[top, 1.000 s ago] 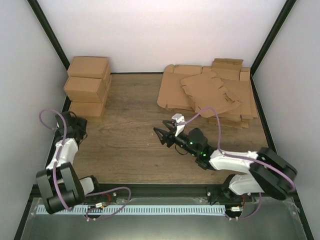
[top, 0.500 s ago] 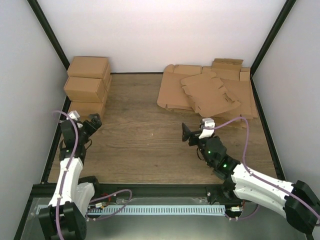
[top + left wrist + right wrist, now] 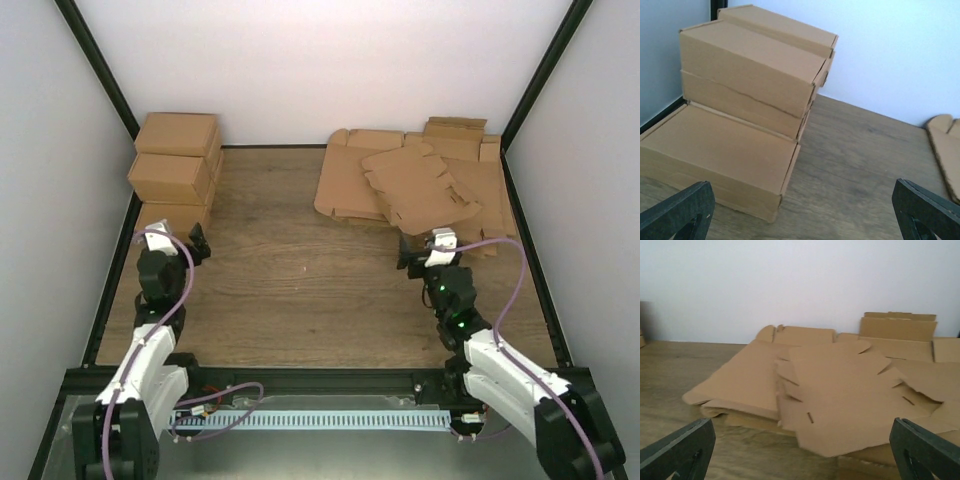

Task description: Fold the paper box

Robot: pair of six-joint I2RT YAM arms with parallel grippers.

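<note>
Facing the far-right pile of blanks point(image 3: 345, 188), the right claw point(image 3: 415, 253) gapes empty just short of the topmost sheet, the paper box point(image 3: 420, 190), seemingly lined up to draw it off, while the left claw point(image 3: 193, 244), likewise spread, faces stacked cartons point(image 3: 175, 170).

Our left arm point(image 3: 148, 355) and right arm point(image 3: 505, 368) wear white shells between black joints. A lilac cable point(image 3: 186, 285) loops along each. Our left claw point(image 3: 192, 244) and right claw point(image 3: 412, 254) are matte black, and small green lights point(image 3: 459, 322) dot the right wrist.
</note>
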